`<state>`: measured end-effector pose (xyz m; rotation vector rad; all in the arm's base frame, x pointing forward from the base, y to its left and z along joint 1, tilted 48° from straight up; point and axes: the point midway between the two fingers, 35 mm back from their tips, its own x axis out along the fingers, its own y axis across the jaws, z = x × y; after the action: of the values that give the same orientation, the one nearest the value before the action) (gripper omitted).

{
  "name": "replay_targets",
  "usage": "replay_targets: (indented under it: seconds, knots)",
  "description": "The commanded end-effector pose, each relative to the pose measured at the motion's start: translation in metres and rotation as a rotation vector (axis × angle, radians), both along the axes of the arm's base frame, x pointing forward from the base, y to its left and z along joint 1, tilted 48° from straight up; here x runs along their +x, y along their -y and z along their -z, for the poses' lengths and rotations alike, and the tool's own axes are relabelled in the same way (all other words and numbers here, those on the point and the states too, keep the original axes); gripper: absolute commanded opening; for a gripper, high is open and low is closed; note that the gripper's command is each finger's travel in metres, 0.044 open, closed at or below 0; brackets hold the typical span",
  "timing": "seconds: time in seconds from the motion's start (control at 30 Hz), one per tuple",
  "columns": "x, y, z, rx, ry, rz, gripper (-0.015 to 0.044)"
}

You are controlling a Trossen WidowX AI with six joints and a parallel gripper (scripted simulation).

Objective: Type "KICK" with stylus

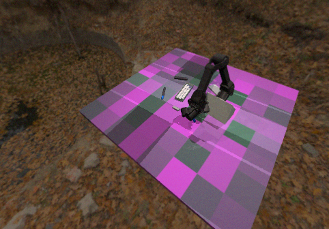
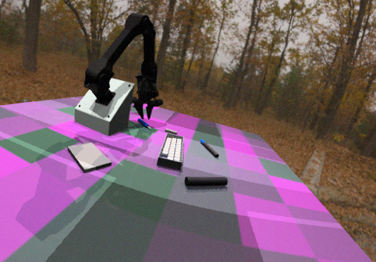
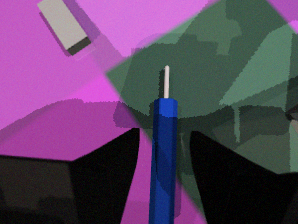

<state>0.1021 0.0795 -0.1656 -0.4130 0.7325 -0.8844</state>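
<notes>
The stylus, a blue barrel with a thin pale metal tip, lies on the desk near the arm's base. In the wrist view it runs nearly upright with its tip toward the top; its rear end is cut off by the frame's bottom edge. My gripper is open and points down just above the stylus, with one finger on each side of the barrel and a gap on both sides. The keyboard, with white keys in a dark case, lies a little way off, outside the wrist view.
A small grey block lies between the stylus and keyboard. A blue-ended black pen and a black cylinder lie beyond the keyboard. A flat pale pad lies near the arm's sloped base block.
</notes>
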Motion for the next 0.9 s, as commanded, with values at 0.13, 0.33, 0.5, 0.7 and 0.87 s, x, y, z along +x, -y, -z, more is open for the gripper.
replay_targets:
  seconds: [0.13, 0.33, 0.5, 0.7, 0.87]
  knots:
    - [0.0, 0.006, 0.004, -0.006, -0.002, -0.005, 0.015]
    - [0.0, 0.01, 0.007, -0.006, -0.002, -0.005, 0.015]
    - [0.0, 0.012, 0.01, -0.006, -0.002, -0.005, 0.015]
    - [0.0, 0.016, 0.013, -0.006, -0.002, -0.005, 0.015]
    - [0.0, 0.019, 0.015, -0.006, -0.002, -0.005, 0.015]
